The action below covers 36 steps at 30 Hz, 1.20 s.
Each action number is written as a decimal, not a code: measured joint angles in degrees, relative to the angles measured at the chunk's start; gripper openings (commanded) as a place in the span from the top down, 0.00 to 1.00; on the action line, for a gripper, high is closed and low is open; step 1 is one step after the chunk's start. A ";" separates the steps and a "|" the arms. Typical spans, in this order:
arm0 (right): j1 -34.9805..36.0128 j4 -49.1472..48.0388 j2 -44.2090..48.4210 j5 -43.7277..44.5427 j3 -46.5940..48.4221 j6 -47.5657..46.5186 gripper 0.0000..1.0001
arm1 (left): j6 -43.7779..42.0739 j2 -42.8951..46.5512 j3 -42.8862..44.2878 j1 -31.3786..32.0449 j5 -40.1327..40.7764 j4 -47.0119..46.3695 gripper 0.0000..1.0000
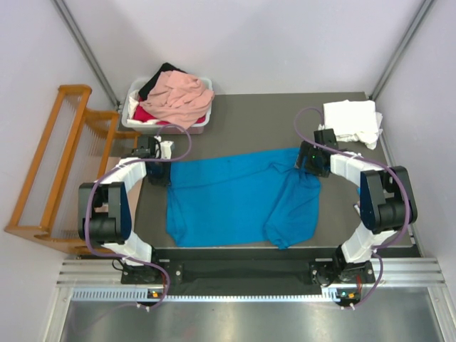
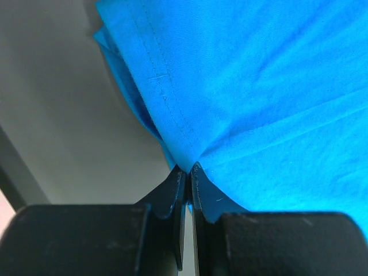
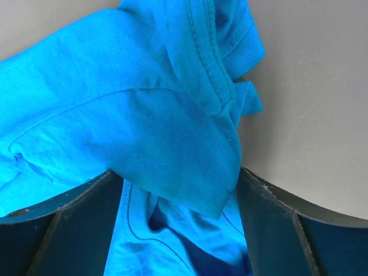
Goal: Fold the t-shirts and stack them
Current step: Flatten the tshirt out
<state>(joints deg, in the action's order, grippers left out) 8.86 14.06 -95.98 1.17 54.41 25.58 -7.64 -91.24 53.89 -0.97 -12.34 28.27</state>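
The left tool [image 2: 188, 169] was pinched shut on the hem of the bright blue t-shirt [image 1: 228, 196], which lay spread across the worktop [image 1: 249, 121] — the right tool [image 3: 177, 172] stood wide open, bunched blue cloth lying between its fingers.

Blue tee stretched between two arms

The bright blue t-shirt [image 1: 235, 199] lies on the grey table [image 1: 249, 117], with its right side bunched. The left gripper [image 1: 158, 174] and right gripper [image 1: 308, 164] are at its far corners. Behind it, a white tub [image 1: 165, 125] holds a salmon-pink tee [image 1: 182, 96], a red tee [image 1: 146, 114] and a black tee [image 1: 153, 80]. White tees [image 1: 350, 121] lie at the far right, and a wooden rack [image 1: 57, 164] stands to the left.
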 measured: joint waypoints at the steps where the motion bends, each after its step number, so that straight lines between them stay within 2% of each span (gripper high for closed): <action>1: 0.00 0.00 0.00 0.00 0.00 -0.02 0.27 | 0.00 0.00 0.00 0.00 0.02 0.00 0.90; 5: 0.00 0.09 -0.04 -0.48 0.02 -0.07 0.39 | 0.00 0.00 -0.02 0.00 0.02 0.00 0.89; 11: 0.33 1.05 -0.07 -1.97 1.07 -0.63 0.74 | 0.00 0.00 -0.26 0.11 0.22 -0.13 0.89; 14: 0.63 1.75 -0.02 -2.54 2.75 -0.94 0.82 | 0.00 0.00 -0.46 0.20 0.26 -0.20 0.89; 17: 1.16 2.12 0.28 -2.56 3.82 -1.14 0.87 | 0.00 0.00 -0.48 0.28 0.44 -0.24 0.89; 28: 2.25 3.72 3.37 -2.56 3.89 -1.55 0.97 | -0.02 -0.04 0.85 0.39 1.46 0.66 0.90; 36: 2.73 5.73 4.94 -2.54 5.25 -1.60 0.98 | 0.02 0.26 13.88 0.44 1.03 6.60 0.89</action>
<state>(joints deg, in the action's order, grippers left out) 11.60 19.79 -91.05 -1.37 59.66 23.99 -7.62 -90.98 67.77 -0.54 -11.31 34.87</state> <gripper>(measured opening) 0.050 0.110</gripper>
